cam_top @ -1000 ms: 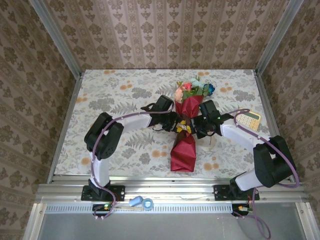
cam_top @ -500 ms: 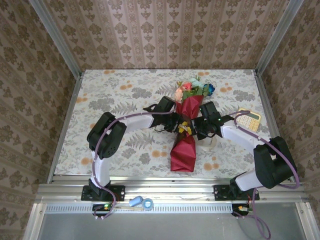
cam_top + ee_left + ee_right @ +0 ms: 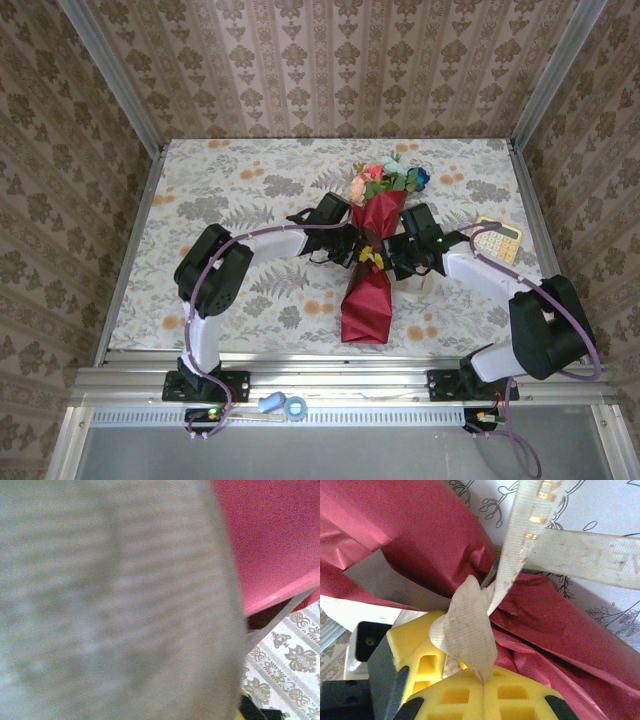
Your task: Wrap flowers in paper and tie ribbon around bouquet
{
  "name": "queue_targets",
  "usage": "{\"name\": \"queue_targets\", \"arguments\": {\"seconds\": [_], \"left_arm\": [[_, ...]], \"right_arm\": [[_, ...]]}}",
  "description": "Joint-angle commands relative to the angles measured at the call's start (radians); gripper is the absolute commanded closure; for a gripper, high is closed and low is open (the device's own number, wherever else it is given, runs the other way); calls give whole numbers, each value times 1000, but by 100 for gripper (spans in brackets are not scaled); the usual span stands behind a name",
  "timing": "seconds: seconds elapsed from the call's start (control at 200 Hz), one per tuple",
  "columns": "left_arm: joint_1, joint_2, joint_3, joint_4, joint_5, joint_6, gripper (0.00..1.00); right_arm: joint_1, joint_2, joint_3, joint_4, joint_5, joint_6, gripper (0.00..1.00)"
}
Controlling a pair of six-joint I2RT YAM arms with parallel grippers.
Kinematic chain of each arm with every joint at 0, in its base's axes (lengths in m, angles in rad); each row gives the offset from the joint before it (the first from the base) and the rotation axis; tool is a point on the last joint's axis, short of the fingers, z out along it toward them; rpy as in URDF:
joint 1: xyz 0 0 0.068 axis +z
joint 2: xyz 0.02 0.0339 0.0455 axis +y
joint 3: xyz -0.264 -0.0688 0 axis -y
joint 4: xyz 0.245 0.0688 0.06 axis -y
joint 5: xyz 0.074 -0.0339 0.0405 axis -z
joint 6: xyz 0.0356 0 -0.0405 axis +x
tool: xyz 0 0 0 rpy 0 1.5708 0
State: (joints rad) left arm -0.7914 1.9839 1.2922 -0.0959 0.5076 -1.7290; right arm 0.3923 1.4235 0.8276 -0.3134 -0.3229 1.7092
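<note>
The bouquet lies on the table as a crimson paper (image 3: 368,305) cone, with the flowers (image 3: 385,180) at its far, wide end. A cream ribbon (image 3: 465,630) is knotted round its pinched waist, and two strands run off up and to the right. My right gripper (image 3: 482,680) presses against the waist from the right (image 3: 385,258), its yellow fingers shut on a loop of ribbon. My left gripper (image 3: 354,251) meets the waist from the left. In the left wrist view the ribbon (image 3: 110,600) lies blurred across the lens beside the paper (image 3: 270,535) and hides the jaws.
A yellow calculator (image 3: 497,240) lies near the right edge, behind my right arm. The floral tablecloth (image 3: 230,200) spreads open to the left and far side. Patterned walls and metal rails (image 3: 130,250) close in the table.
My left gripper has edged in to the bouquet's waist and closed there. The right gripper and the bouquet have stayed put.
</note>
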Motion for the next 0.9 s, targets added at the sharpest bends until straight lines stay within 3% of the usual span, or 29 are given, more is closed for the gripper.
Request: {"name": "queue_targets", "arguments": {"seconds": [0.0,0.19,0.645,0.895], "left_arm": [[1,12,12,5,-33,6,99],[6,-21,-29,73,-74,7,100],[-11,-102,-264,582,-225,10,100],[-39,-77,-353,821,-244,-9,100]], "right_arm": [[5,-56,-22,-17,-2,10,100],[1,-74,-49,-14,-8,3,100],[-11,-54,-117,25,-48,1,100],[-40,9,-113,69,-91,-6,100]]}}
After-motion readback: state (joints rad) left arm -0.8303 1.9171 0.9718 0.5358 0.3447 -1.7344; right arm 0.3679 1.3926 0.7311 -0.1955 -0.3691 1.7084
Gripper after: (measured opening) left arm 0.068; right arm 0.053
